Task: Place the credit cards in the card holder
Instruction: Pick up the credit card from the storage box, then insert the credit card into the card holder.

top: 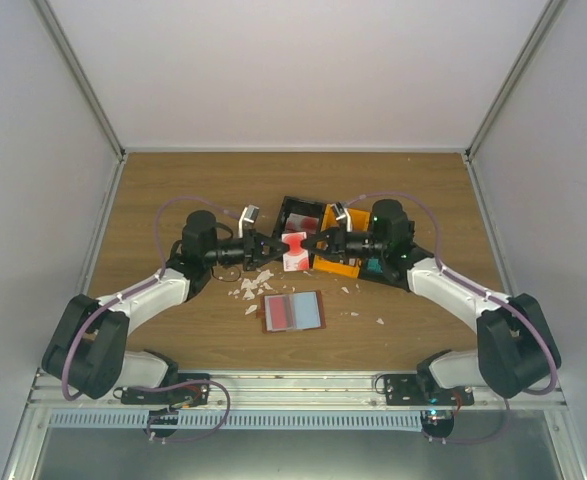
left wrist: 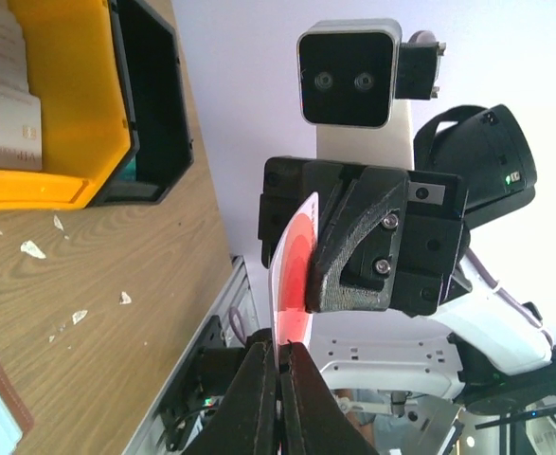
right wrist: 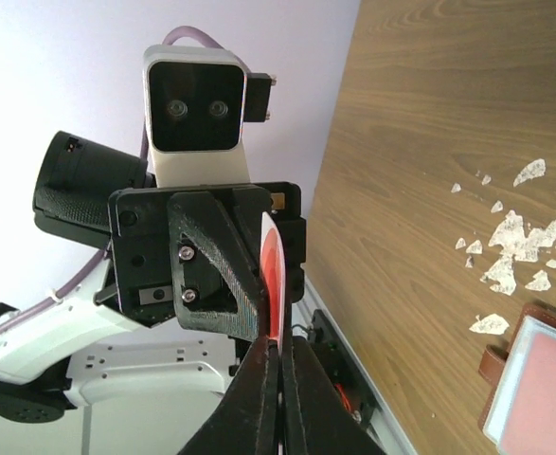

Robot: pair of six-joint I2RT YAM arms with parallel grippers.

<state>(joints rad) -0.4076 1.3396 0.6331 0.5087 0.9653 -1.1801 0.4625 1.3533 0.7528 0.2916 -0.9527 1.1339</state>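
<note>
Pale walls (top: 303, 70) box in a wood-grain worktop (top: 173, 330), and at its centre the two arms meet nose to nose over one credit card (top: 295, 250), white with a red blotch. The left gripper (top: 273, 248) is closed tight on one edge of it and the right gripper (top: 320, 244) is closed tight on the opposite edge. The card therefore is held flat in the air between them, clear of the wood. I read this as a hand-over or re-grip, made so that one arm ends up holding the card at an angle that suits a pocket. Just below the card in the overhead frame the card holder (top: 293, 311) lies open and flat, its blue and reddish pockets facing up to receive it. Toward the upper centre sit a black tray (top: 298, 200) and an orange tray (top: 335, 266), seemingly with more cards inside, though they are too small to be sure. White scraps (top: 251, 288) litter the wood left of the holder.
</note>
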